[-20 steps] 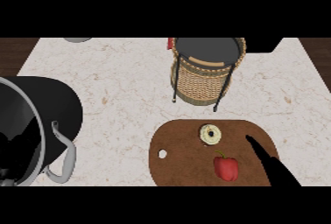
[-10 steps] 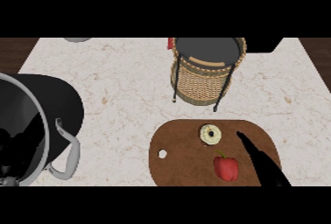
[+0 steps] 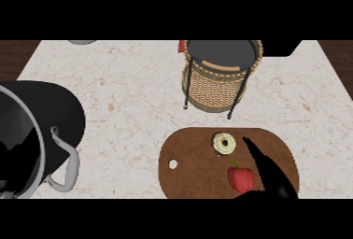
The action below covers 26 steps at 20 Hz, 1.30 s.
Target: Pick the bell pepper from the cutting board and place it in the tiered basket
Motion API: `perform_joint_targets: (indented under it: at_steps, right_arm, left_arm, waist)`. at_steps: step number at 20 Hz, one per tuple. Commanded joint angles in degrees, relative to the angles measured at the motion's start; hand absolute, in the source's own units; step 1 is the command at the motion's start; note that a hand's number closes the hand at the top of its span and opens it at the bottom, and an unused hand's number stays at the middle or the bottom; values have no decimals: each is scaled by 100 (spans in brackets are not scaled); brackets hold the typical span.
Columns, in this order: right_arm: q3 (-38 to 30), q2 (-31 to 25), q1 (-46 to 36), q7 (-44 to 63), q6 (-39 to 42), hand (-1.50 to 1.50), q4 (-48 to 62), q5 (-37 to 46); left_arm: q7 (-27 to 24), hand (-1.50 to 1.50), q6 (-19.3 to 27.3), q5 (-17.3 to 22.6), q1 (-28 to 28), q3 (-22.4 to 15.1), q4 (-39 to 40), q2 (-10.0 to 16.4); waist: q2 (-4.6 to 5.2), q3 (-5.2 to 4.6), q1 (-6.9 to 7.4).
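Observation:
A red bell pepper [image 3: 240, 179] with a green stem lies on the brown cutting board [image 3: 196, 165] near the view's lower edge. My right hand [image 3: 270, 175] comes in from the bottom right with straight fingers lying just right of the pepper, fingertips pointing up-left toward a pale round item [image 3: 224, 142] on the board. Part of the hand curves under the pepper's lower end. The tiered wicker basket [image 3: 219, 74] with a dark top tier and black wire legs stands beyond the board. My left hand does not show.
A large black pot [image 3: 31, 135] with a grey handle [image 3: 66, 163] fills the left side. A small red thing [image 3: 182, 45] peeks out behind the basket. A grey dish edge [image 3: 82, 42] sits at the far left corner.
The right hand has slid a little left and up along the pepper. The pepper sits in about the same spot in view; the pot has shifted a bit left.

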Motion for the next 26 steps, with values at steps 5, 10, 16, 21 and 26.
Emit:
perform_joint_targets:
  at_steps: [5, 10, 16, 21, 26]
  right_arm:
    - [212, 546, -322, -235, 163, 150, 669, 224]
    - [172, 452, -40, -1201, -395, 150, 527, 632]
    - [-30, 571, 262, -1375, -972, 150, 419, 940]
    - [1050, 1369, -491, 522, -1017, 150, 11, 2572]
    - [1789, 1532, -1382, 1238, -915, 150, 686, 3264]
  left_arm:
    - [123, 0, -173, -147, 196, 213, -115, -79]
    - [110, 0, -105, -364, -353, 114, 481, -339]
    - [70, 0, -330, -334, -79, 284, 280, -253]
    - [195, 0, -23, -452, -314, 124, 134, -473]
    - [47, 0, -262, -473, -300, -47, 89, -392]
  waist:
    - [33, -40, 17]
    - [34, -41, -30]
    - [32, -40, -26]
    - [38, -62, 47]
    - [86, -124, 483]
